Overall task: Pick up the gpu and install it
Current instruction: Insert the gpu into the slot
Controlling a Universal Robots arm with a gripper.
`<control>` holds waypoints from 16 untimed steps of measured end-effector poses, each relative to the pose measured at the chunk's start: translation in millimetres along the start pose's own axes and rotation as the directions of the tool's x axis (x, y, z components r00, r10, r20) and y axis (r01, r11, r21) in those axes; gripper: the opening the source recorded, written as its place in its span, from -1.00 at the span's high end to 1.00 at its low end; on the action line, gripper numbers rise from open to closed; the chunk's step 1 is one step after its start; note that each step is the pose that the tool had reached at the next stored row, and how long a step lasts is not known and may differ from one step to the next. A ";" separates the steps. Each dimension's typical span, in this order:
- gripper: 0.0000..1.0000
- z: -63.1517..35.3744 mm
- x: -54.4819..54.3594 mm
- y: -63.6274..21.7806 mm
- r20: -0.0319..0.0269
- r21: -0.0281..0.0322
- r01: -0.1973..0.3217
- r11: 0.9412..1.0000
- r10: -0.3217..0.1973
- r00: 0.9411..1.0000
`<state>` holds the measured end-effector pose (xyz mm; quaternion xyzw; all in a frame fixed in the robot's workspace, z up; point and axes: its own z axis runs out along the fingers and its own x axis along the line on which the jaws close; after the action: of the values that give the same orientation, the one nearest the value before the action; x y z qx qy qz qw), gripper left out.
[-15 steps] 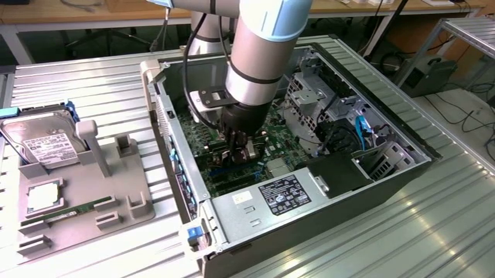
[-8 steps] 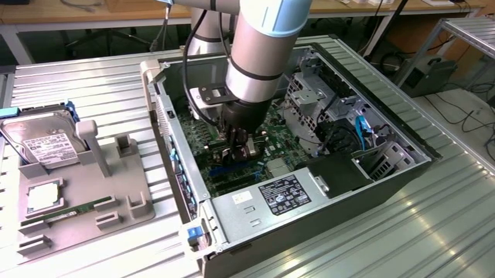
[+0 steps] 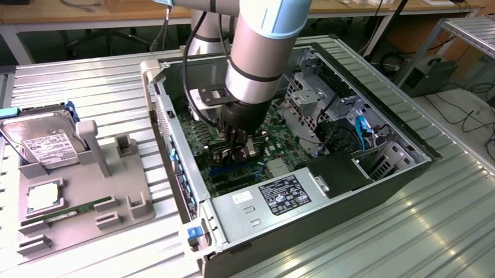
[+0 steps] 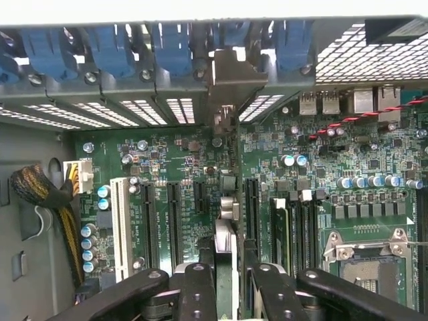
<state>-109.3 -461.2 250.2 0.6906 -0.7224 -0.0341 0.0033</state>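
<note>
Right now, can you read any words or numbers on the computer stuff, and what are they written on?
No text here can be read for sure.
Black sticker on the silver power supply: white print and round marks, too small to read.
White label on the hard drive: lines of print, too blurred.
Green motherboard: tiny white lettering near the slots, too small to read.
</note>
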 end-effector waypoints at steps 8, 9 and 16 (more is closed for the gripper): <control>0.47 3.7 0.1 -0.3 -0.005 -0.001 0.000 1.000 0.000 1.000; 0.47 3.8 0.1 -0.3 -0.005 -0.001 0.000 1.000 0.000 1.000; 0.47 4.1 0.3 -0.3 -0.009 0.000 0.000 1.000 0.000 1.000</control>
<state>-109.2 -461.3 246.1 0.6906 -0.7226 -0.0312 0.0067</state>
